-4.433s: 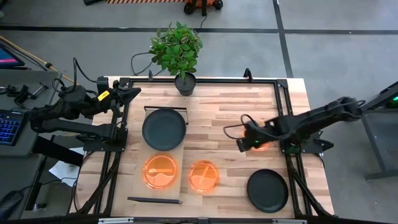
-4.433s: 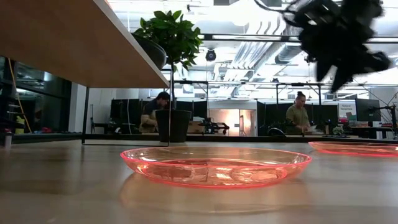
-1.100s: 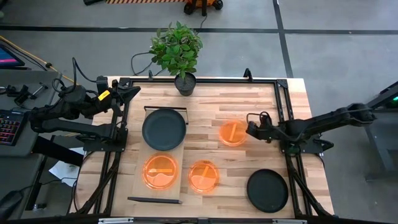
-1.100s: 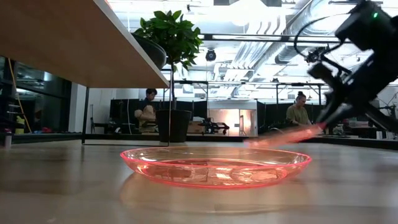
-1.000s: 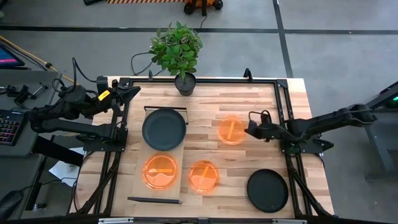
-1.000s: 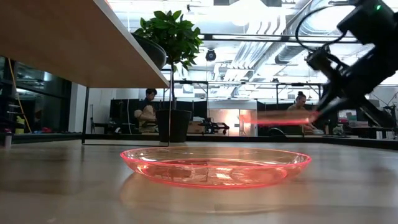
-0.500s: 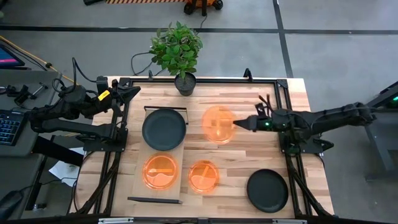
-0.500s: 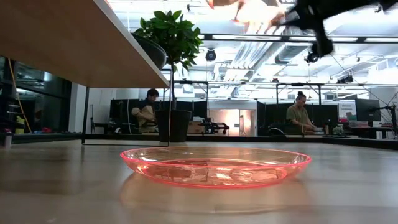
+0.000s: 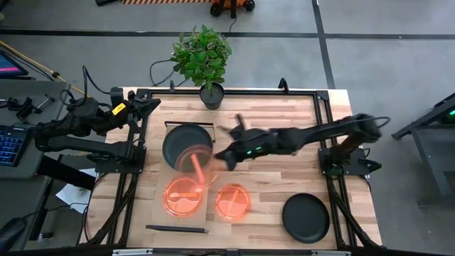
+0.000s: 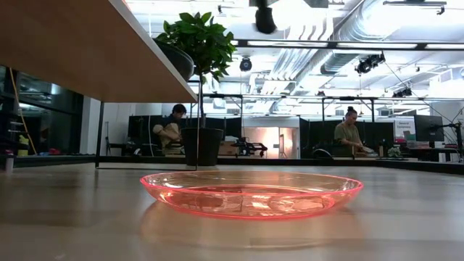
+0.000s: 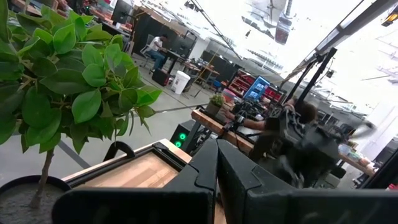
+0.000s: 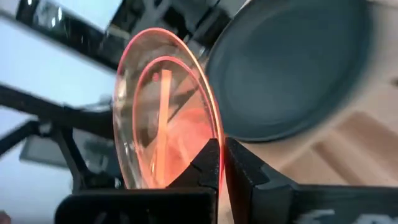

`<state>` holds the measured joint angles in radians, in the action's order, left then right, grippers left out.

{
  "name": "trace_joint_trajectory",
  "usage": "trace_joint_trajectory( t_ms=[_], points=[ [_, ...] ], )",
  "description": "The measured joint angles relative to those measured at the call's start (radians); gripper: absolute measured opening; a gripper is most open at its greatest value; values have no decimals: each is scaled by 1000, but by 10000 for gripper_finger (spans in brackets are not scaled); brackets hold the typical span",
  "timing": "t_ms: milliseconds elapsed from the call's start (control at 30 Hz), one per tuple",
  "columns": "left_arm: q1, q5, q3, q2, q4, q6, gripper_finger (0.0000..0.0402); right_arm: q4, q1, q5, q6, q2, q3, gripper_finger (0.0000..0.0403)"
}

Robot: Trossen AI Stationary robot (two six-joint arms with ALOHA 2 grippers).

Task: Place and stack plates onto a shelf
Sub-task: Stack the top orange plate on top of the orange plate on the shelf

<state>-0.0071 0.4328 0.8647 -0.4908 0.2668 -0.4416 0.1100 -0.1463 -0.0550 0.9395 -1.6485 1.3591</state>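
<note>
A: Status on the stacking?

B: Partway. On the shelf (image 9: pixel 158 213): one dark plate (image 9: pixel 183 146) at the far end, one orange plate (image 9: pixel 183 197) at the near end. Off the shelf, on the tabletop (image 9: pixel 284 185): second orange plate (image 9: pixel 232 201) just beside the board, second dark plate (image 9: pixel 306 217) near the right front corner.

A: Right arm?

B: Right gripper (image 9: pixel 222 154) reached across toward the shelf, clamped on the rim of a third orange plate (image 9: pixel 197 168). Plate held tilted, hanging between the dark plate and the orange one on the shelf. Right wrist view confirms: fingers pinched on the rim, held orange plate (image 12: pixel 163 112) at a slant with the dark plate behind it.

A: Left?

B: Left gripper (image 9: pixel 151 107) parked at the far left table edge, near the potted plant (image 9: pixel 202 57). Fingers pressed together in its wrist view, nothing held.

A: Left to do?

B: Judging by layout: set down the held plate, then move the two on the tabletop. Nothing stacked yet, as far as visible.

A: Blind spots?

B: Only five plates visible. Gripper and held plate blurred from above; can't say which shelf plate it's aimed at. Low view shows only one orange plate up close, with people in the room behind.
</note>
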Motion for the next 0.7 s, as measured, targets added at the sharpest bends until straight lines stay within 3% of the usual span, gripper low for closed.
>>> trace_joint_trajectory(
  t_ms=[200,400,700],
  points=[
    [0,0,0,0,0,0,0,147,-40,52,-76,-224,248,0],
    [0,-1,0,0,0,0,0,205,-68,52,-120,-370,428,0],
    [0,-5,0,0,0,-2,0,202,-70,38,-181,-402,477,0]
  ],
)
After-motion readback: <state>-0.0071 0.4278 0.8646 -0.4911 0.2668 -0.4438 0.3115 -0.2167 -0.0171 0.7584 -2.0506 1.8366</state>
